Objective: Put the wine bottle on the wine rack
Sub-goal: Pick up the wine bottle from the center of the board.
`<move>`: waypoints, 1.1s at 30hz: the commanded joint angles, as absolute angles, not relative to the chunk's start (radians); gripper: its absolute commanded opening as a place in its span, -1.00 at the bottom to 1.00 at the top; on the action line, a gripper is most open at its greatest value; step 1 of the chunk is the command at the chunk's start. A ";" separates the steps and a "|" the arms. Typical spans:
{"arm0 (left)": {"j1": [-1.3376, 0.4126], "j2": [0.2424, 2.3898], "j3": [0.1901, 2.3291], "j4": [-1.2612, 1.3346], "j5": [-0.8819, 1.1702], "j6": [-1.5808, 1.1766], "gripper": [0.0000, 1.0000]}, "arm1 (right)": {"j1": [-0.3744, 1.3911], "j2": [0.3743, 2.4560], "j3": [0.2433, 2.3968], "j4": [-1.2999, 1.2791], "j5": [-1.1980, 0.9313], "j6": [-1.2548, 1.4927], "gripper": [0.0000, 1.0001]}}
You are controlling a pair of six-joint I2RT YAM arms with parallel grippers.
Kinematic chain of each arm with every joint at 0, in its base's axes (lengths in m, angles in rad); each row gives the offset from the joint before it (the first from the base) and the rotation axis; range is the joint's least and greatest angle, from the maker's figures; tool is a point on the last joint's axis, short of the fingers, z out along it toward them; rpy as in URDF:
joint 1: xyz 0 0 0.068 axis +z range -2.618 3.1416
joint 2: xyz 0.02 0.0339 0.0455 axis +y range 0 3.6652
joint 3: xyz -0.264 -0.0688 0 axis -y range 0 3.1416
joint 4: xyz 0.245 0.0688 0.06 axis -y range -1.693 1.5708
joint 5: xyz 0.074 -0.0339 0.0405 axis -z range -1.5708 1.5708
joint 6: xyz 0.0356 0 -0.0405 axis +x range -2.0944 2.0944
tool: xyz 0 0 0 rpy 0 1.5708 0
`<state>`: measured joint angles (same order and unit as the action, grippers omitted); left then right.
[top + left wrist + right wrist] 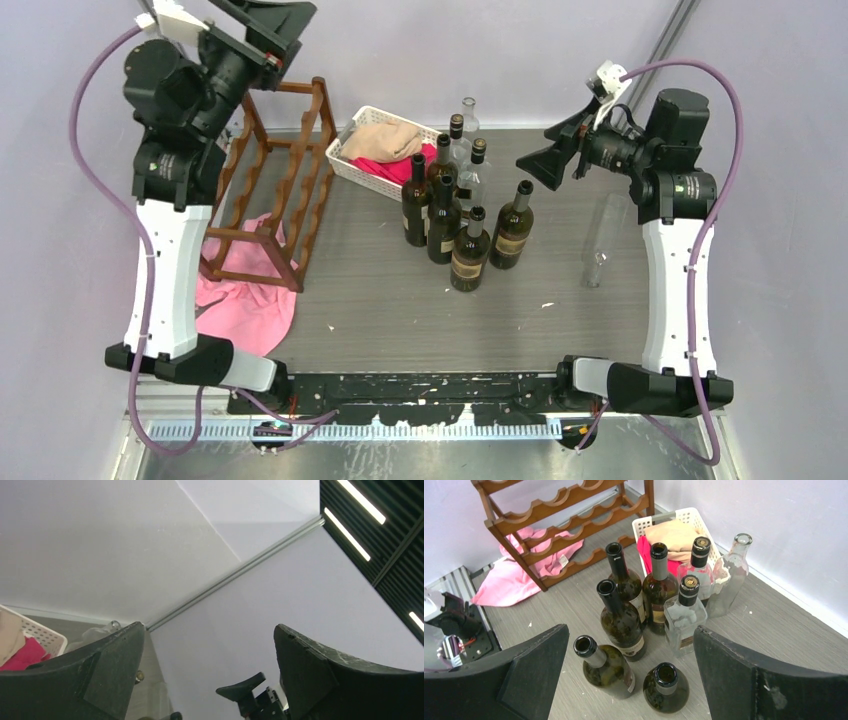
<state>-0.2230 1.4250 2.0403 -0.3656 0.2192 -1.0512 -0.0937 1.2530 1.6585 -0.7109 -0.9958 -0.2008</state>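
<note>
Table (380,310): grey wood-grain top, matte, enclosed by pale lilac walls.
Basket (350,172): white plastic, rectangular, with lattice walls. It is set at the back of the table.
Basket contents: a beige cloth (385,140) is piled on a red cloth (408,168). Both are soft and crumpled.
Wine rack (285,170): reddish-brown wood, an open frame with scalloped rails in tiers. It is stood at the back left, just left of the basket.
Pink cloth (250,300): thin rumpled fabric, spread under and in front of the rack's near end.
Wine bottles (621,620): eight are stood upright in a tight cluster mid-table, just in front of the basket and apart from the rack. Five are dark glass with labels and open mouths. Three are clear glass, two of them capped in black foil.
Lone bottle (598,245): clear glass, slim, lying on its side by itself at the right, near the right arm.
Left gripper (209,627): raised above the rack and pointed up at wall and ceiling. The jaws are spread wide and nothing is held.
Right gripper (630,630): held above the table right of the cluster and aimed down at it. The jaws are spread wide and nothing is gripped.
Fingers (524,675): black, matte, scuffed at the edges.
</note>
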 commanded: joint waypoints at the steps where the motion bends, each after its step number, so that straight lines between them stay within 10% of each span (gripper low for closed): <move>1: -0.227 1.411 2.092 -0.465 0.165 -1.163 0.99 | -0.094 1.221 1.678 -0.621 -0.949 -0.098 1.00; 23: -0.219 1.286 2.075 -0.433 0.187 -1.156 0.96 | -0.094 1.209 1.627 -0.524 -0.994 -0.001 1.00; 33: -0.221 1.184 1.848 -0.296 0.212 -0.929 1.00 | -0.062 1.335 1.874 -0.859 -0.948 -0.156 1.00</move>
